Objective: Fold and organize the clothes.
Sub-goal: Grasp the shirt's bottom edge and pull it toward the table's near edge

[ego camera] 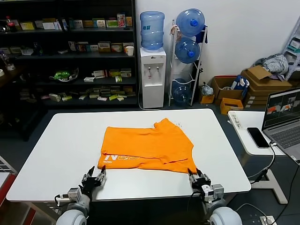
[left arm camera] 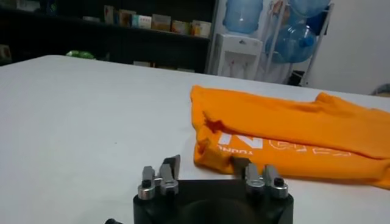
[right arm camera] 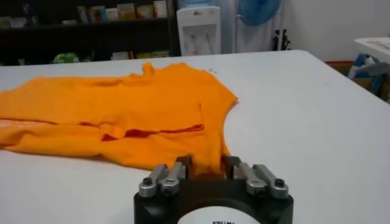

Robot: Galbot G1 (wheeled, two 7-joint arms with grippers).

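Note:
The bright orange T-shirt (ego camera: 145, 145) lies partly folded on the white table (ego camera: 56, 154), with its white lettering (ego camera: 119, 158) along the near left edge. My left gripper (ego camera: 96, 177) is open and empty, just short of the shirt's near left corner; in the left wrist view the gripper (left arm camera: 206, 161) faces the shirt (left arm camera: 292, 131). My right gripper (ego camera: 199, 178) is at the shirt's near right corner. In the right wrist view the gripper (right arm camera: 206, 161) has its fingers apart on either side of that corner of the shirt (right arm camera: 122, 109).
A small side table at the right holds a laptop (ego camera: 283, 119) and a phone (ego camera: 258, 137). A water dispenser (ego camera: 153, 75), a bottle rack and dark shelves stand behind the table. Both grippers are near the table's front edge.

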